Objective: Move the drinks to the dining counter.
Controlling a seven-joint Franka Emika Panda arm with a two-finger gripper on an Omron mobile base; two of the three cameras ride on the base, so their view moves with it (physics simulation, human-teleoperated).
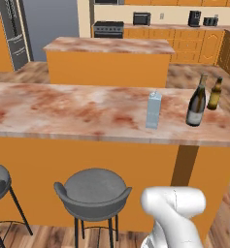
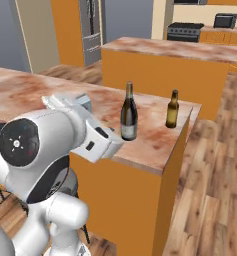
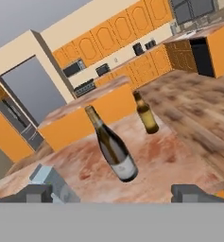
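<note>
The claw (image 3: pixel 116 193) stood wide open and empty above the near edge of the counter (image 1: pixel 63 114), its two dark tips well apart at the foot of the hand view. All three drinks stood upright on the reddish-brown marble top. The wine bottle (image 3: pixel 112 146) stood just ahead of the open claw, between the lines of its two tips, pale label facing the camera. The beer bottle (image 3: pixel 146 113) stood farther off, beyond the wine bottle and toward the counter's end. The carton (image 3: pixel 54 182) sat closest of the three, just beside one tip, off to the side away from the beer bottle. In the left base view, carton (image 1: pixel 154 111), wine bottle (image 1: pixel 197 101) and beer bottle (image 1: pixel 215 94) ran in a loose row along the top, none touching. Two grey stools (image 1: pixel 93 191) stood at the counter's orange side. Beyond the drinks rose a shorter island (image 1: pixel 109 60) with a like top.
</note>
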